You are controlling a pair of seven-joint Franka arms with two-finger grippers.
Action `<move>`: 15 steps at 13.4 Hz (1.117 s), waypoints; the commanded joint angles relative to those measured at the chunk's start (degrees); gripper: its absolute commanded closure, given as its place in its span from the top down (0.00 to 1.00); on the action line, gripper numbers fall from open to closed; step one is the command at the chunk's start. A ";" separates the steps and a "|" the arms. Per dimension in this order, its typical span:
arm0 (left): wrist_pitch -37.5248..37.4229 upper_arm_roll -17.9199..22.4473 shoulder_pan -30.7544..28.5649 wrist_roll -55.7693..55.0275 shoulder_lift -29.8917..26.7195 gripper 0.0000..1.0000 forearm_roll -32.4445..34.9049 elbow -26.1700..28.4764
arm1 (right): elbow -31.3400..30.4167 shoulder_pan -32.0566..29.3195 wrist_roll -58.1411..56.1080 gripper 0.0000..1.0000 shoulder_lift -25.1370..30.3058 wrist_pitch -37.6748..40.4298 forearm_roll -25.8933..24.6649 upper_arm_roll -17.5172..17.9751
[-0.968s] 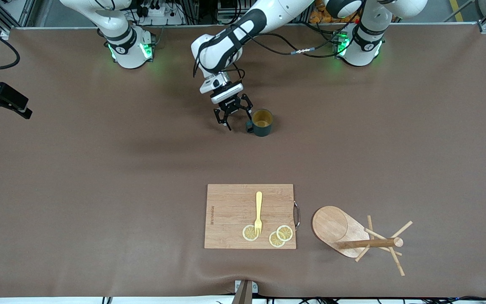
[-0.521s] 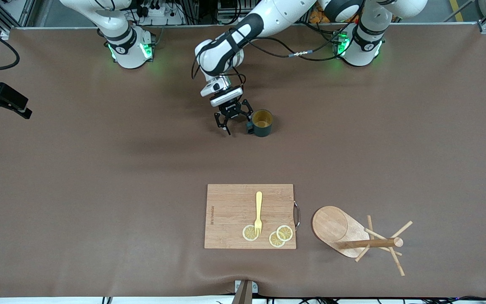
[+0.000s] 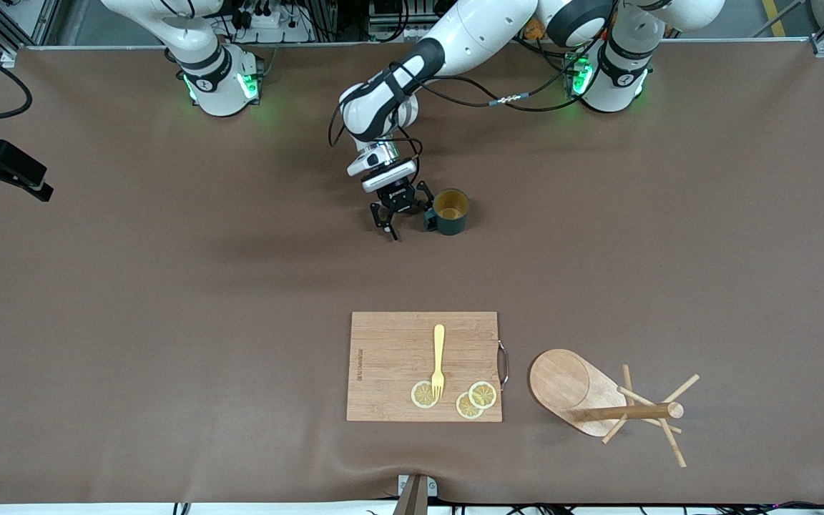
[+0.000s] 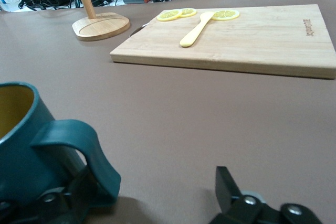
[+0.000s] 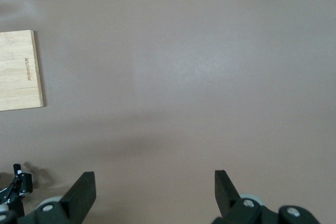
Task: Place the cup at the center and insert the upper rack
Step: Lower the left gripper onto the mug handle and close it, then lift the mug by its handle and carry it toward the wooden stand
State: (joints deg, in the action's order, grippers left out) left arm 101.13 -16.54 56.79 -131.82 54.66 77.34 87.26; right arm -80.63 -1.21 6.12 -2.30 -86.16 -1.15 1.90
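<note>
Now | cup (image 3: pixel 450 212) upright, nothing inside | left end effector (image 3: pixel 408 222) at handle

Left arm extends from its base toward the middle of the table, elbow raised, wrist tilted slightly downward. Left gripper (image 3: pixel 406 221) sits low at the table surface, its two black fingers (image 4: pixel 228 184) spread apart, one finger close against the handle of the cup (image 3: pixel 450 212), the other standing free. Right arm waits folded near its base, its lower links and gripper visible in the front view. Right gripper (image 5: pixel 152 190) hangs high above the table, fingers spread wide, holding nothing.
</note>
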 commanded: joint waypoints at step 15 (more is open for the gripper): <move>0.39 -0.51 -5.02 -2.32 -5.88 0.00 -7.01 -5.16 | 1.71 0.51 0.74 1.00 -0.77 1.87 -0.96 -0.49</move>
State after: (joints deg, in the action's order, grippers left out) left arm 101.18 -16.47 53.39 -137.18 51.57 73.46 82.29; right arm -80.53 -1.20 6.13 -2.31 -85.36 -1.16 1.64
